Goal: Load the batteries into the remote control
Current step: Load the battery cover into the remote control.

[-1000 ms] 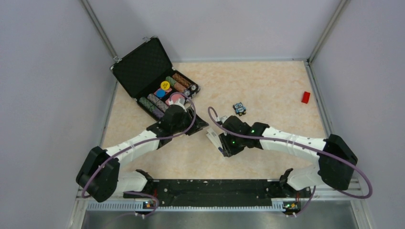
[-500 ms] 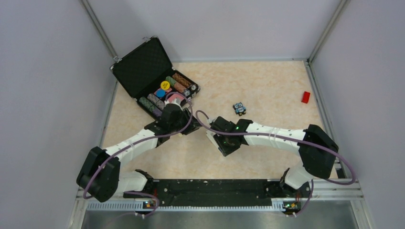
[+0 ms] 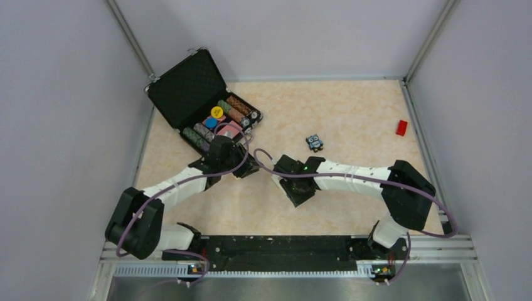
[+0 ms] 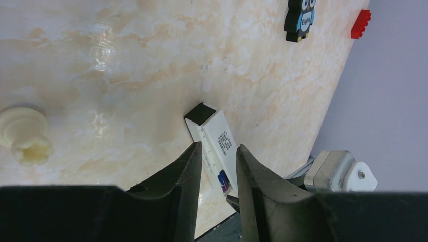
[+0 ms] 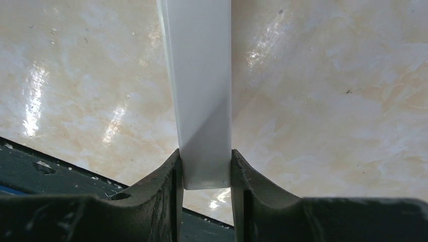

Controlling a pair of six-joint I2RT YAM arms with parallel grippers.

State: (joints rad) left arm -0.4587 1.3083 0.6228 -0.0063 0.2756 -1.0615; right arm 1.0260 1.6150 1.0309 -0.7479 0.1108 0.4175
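Note:
The remote control, a slim white bar, is clamped at one end by my right gripper, just above the marble tabletop. From above, the remote control sits mid-table at the right gripper. In the left wrist view the remote control points its dark end away. A small blue-purple battery shows in its opening. My left gripper hovers short of it. Its jaws stand narrowly apart with nothing between them. From above, the left gripper lies just left of the remote.
An open black case of coloured chips stands at the back left, close behind the left arm. A blue-and-black owl gadget lies mid-table and a red block at the far right. A cream round piece rests on the tabletop.
The right arm has lowered the remote a little. The left gripper has drawn back a little toward the case and its jaws have narrowed.

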